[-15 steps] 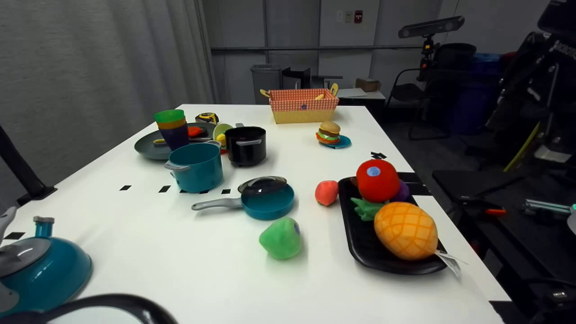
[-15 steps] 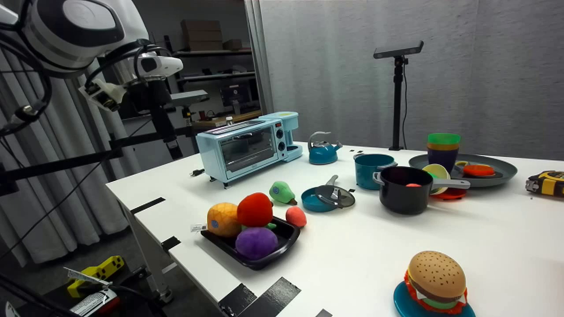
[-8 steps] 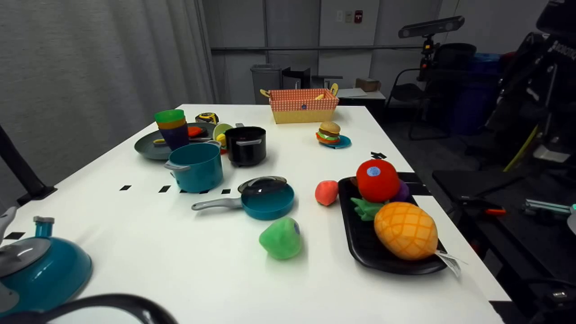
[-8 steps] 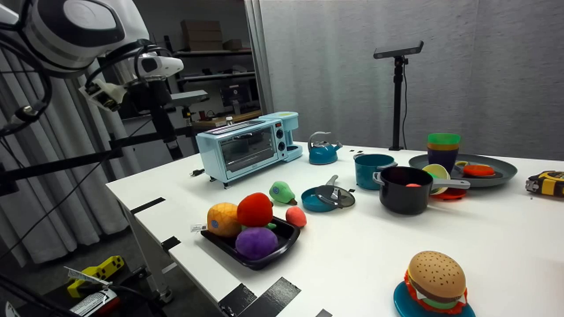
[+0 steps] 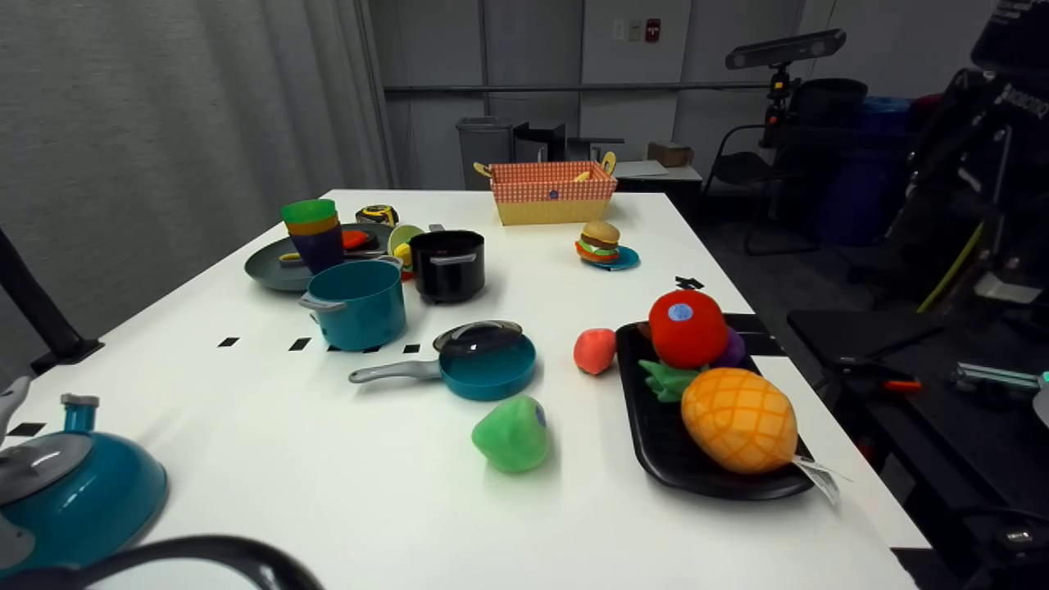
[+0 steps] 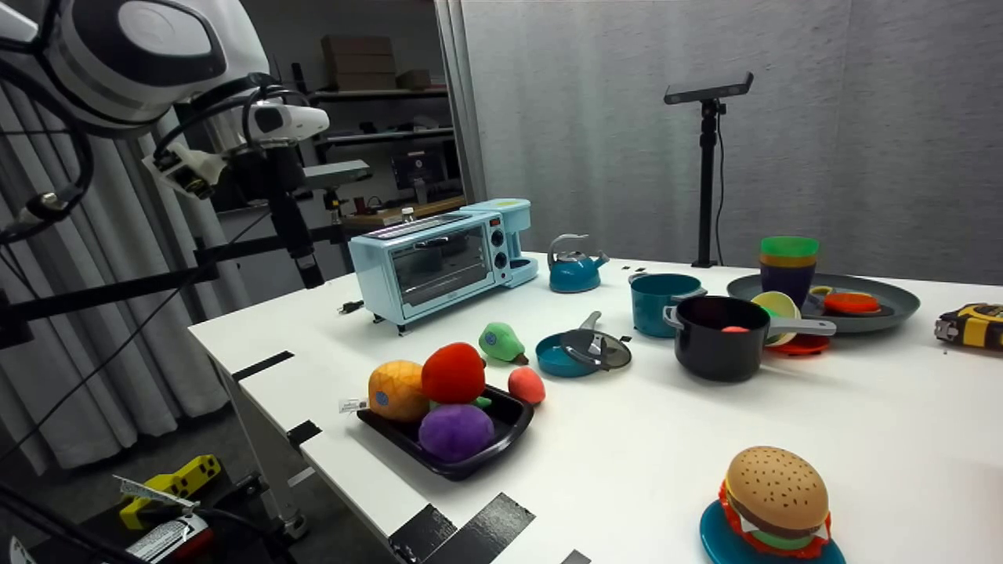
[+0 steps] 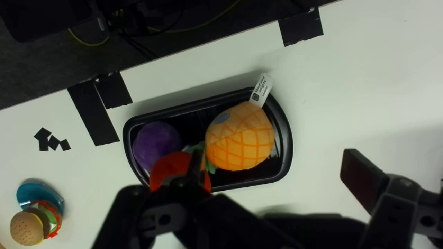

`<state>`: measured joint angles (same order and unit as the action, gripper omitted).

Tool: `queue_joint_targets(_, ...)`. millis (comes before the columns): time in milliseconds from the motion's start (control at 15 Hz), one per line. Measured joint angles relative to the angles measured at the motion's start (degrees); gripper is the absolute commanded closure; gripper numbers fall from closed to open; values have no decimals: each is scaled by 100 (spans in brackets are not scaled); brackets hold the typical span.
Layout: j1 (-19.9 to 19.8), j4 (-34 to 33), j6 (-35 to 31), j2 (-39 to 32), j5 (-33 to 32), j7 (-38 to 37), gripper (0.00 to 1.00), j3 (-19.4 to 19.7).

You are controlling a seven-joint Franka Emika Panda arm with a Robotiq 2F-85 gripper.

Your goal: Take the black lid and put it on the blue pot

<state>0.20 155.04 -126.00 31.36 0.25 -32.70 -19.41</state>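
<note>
In the wrist view, the gripper [image 7: 277, 167] has its two fingers spread wide with nothing held, presumably so it can close on a rim or knob later; beyond the fingertips sits a tray [image 7: 286, 138] of toy fruit [image 7: 240, 141], its raised edge likely keeping the round pieces from rolling. In an exterior view, past that tray and well apart from the gripper, the black lid [image 5: 483, 338] rests on the rim of a shallow saucepan [image 5: 492, 385], which props it up. Even farther from the gripper, the blue pot [image 5: 365, 315] stands upright and uncovered, so the covering is not yet done. In an exterior view, the arm [image 6: 157, 59] holds the gripper high, probably to clear the toy fruit; there the black lid slants over the saucepan's rim, which may offer an edge to pinch but risks a slide.
</note>
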Motion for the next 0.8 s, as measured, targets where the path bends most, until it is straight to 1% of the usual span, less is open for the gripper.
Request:
queue_joint_targets(333,-43,-28,-276,-534,-56,-31,0,57)
queue_joint_targets(800,-11,-31,-276,-536,-56,-31,0,74)
